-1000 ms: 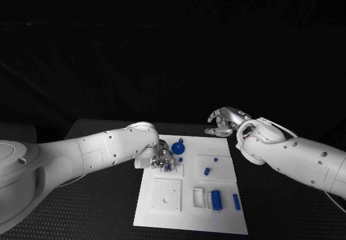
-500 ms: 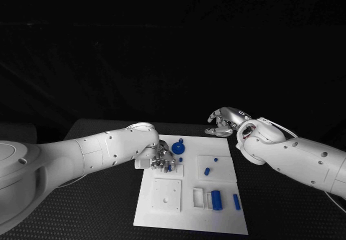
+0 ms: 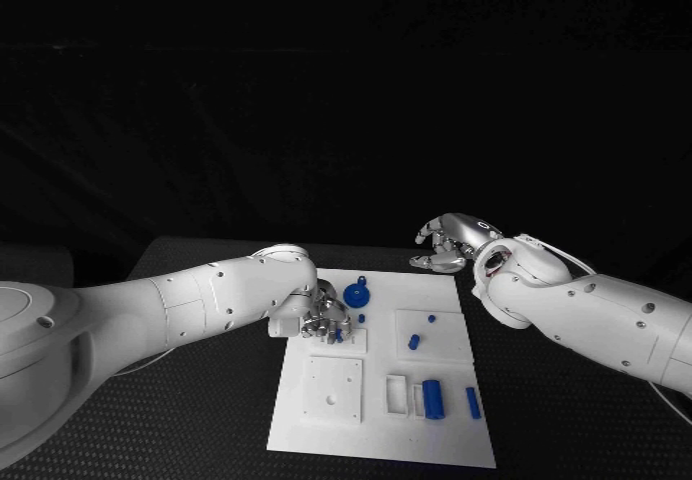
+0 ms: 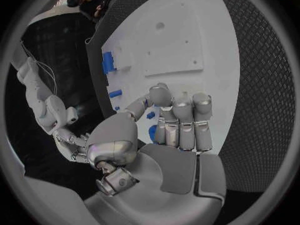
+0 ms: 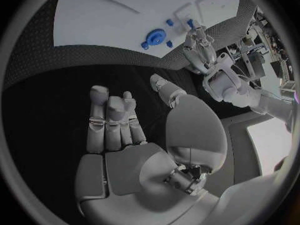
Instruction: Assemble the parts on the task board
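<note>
Left hand (image 3: 320,322) stays over the task board (image 3: 381,440); nothing moved.

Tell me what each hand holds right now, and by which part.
The right hand holds nothing, hovering past the task board's far edge. The left hand has its fingers down among small blue parts; whether it grips one cannot be told.

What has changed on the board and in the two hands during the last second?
Nothing has visibly changed. The left hand stays low over the board by the small blue parts, the right hand stays raised beyond the board's far edge, holding nothing, and the blue parts lie where they were.
</note>
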Robot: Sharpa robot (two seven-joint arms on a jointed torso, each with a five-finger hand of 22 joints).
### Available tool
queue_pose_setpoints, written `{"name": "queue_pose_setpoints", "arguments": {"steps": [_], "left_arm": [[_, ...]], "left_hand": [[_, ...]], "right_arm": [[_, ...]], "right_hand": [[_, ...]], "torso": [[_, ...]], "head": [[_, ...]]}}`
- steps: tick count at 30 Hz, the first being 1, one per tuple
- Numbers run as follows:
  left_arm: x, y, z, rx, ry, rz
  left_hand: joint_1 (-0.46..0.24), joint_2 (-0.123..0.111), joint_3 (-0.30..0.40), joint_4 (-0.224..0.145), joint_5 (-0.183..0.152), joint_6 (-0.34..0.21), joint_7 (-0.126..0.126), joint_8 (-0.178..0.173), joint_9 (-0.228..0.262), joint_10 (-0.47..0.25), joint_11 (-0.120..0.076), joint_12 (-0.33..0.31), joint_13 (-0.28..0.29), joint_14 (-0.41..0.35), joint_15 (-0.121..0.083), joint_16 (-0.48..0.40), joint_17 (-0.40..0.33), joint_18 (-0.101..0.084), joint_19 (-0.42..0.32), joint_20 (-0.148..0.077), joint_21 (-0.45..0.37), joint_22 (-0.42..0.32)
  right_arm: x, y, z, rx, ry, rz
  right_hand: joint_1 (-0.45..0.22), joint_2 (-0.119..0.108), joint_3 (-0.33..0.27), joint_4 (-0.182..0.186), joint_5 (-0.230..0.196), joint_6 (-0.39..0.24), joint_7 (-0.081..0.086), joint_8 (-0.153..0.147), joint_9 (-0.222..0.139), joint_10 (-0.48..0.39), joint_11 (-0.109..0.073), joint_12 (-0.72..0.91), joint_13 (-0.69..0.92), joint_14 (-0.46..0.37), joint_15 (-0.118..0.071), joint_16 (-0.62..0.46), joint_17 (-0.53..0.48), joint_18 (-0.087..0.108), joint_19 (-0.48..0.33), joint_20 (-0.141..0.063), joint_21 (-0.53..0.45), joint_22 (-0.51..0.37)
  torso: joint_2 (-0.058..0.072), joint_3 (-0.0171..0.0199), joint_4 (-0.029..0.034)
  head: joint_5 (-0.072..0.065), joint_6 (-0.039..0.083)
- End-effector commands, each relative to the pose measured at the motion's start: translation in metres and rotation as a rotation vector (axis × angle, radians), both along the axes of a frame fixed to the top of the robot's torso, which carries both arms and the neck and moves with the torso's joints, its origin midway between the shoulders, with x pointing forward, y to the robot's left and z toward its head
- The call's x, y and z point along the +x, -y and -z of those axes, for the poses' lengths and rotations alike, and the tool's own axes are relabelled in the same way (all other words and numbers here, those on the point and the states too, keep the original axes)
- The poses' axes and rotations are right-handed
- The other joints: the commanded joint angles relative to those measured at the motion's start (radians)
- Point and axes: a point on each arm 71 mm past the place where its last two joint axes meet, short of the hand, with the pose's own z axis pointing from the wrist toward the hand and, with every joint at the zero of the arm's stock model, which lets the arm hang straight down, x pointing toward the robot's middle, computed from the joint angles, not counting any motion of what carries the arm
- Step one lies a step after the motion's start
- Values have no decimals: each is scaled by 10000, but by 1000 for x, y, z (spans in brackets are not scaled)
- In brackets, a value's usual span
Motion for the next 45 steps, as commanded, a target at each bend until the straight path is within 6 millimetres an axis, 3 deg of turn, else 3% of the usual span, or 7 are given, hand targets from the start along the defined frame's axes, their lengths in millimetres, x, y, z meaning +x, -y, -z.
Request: {"name": "queue_pose_setpoints", "arguments": {"steps": [1, 30, 33, 35, 37, 39, 45], "left_arm": [[-3, -2, 8, 133, -145, 41], [-2, -4, 11, 105, -18, -169], [-2, -5, 10, 133, 9, -220], [-1, -5, 10, 126, 131, -325], [0, -6, 10, 168, 212, -338], [1, -7, 9, 168, 297, -432], [1, -7, 9, 121, 391, -504]], "left_hand": [[35, 168, 498, -280, 273, 768, -793, -42, 11, -636, -583, 53, -14, 23, -660, 62, -10, 174, -87, -1232, 63, 181], [30, 172, 497, -272, 234, 755, -786, -68, 34, -633, -575, 72, -36, 16, -660, 71, -23, 178, -93, -1230, 71, 174], [20, 186, 484, -231, -104, 709, -766, -134, 73, -645, -558, 86, -95, -4, -666, 66, -60, 188, -98, -1228, 75, 155], [41, 177, 494, -147, -635, 619, -731, -255, 91, -678, -534, 92, -165, -38, -679, 51, -104, 197, -117, -1224, 60, 132], [60, 142, 504, -106, -803, 599, -716, -315, 108, -701, -521, 106, -203, -60, -681, 53, -124, 197, -138, -1218, 48, 123], [105, 54, 496, 68, -1463, 522, -677, -479, 118, -744, -492, 143, -268, -102, -677, 57, -163, 200, -167, -1211, 29, 107], [58, -151, 405, 296, -1753, 504, -642, -636, 157, -798, -457, 206, -330, -161, -670, 70, -198, 189, -216, -1193, 6, 97]], "right_arm": [[0, -1, 0, -62, -41, -100], [0, -2, 0, -59, -40, -117], [0, -1, 0, -63, -41, -105], [0, -1, 0, -63, -38, -96], [0, 0, 0, -65, -39, -92], [0, -1, 0, -63, -37, -96], [0, 0, 0, -67, -37, -86]], "right_hand": [[116, 5, -2, 69, -50, -54, 120, 47, -12, -32, -4, 69, -19, 35, -5, -52, -11, 388, -1, -51, -56, 182], [123, 7, -4, 74, -52, -55, 120, 48, -14, -36, -4, 74, -31, 35, -5, -56, -12, 388, -2, -51, -59, 182], [123, 7, -4, 75, -52, -55, 120, 48, -14, -36, -4, 75, -32, 35, -5, -57, -12, 388, -2, -51, -59, 182], [122, 7, -5, 76, -53, -55, 120, 48, -14, -36, -4, 75, -33, 35, -5, -57, -12, 388, -2, -50, -60, 182], [122, 6, -5, 76, -53, -55, 120, 48, -14, -37, -3, 76, -34, 35, -5, -57, -12, 388, -2, -50, -60, 182], [122, 5, -6, 77, -53, -55, 120, 48, -15, -37, -3, 76, -35, 34, -5, -58, -12, 388, -3, -50, -61, 182], [122, 4, -7, 78, -53, -56, 120, 47, -15, -39, -3, 77, -38, 34, -5, -59, -12, 388, -4, -50, -62, 182]], "torso": [[-4, -3, 6], [-1, 5, -5], [0, 5, -6], [1, 6, -8], [-1, 6, -7], [-4, 3, -3], [-4, 3, -3]], "head": [[-1, -5], [-1, -8], [-6, -20], [-13, -21], [-16, -21], [-26, -27], [-26, -16]]}}
